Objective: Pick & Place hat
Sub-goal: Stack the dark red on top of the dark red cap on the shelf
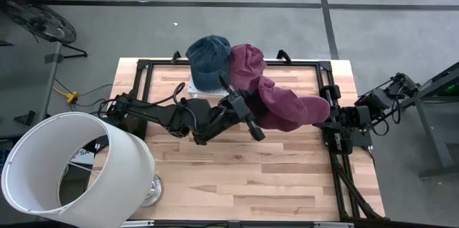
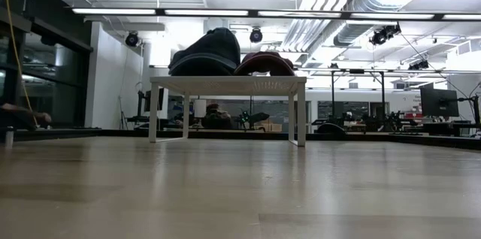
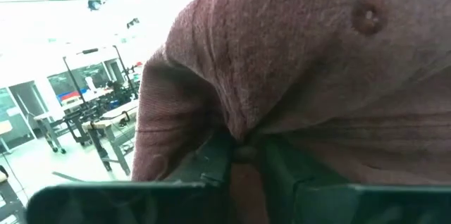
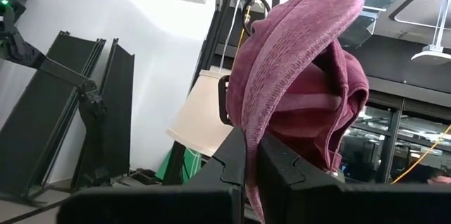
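Left arm (image 1: 161, 117): black, jointed segments, rounded housings at the joints, thin black cable looping over its middle.
Left claw (image 1: 242, 110): two long flat dark fingers (image 3: 211, 164) with angular stepped edges.
Right arm (image 1: 358, 117): black, blocky links, loose cables by its base.
Right claw (image 4: 251, 155): two matte black fingers, bevelled faces.

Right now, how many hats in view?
3. Blue hat and a maroon hat sit side by side on the white stand. Another maroon hat is held up between the left gripper and right gripper.
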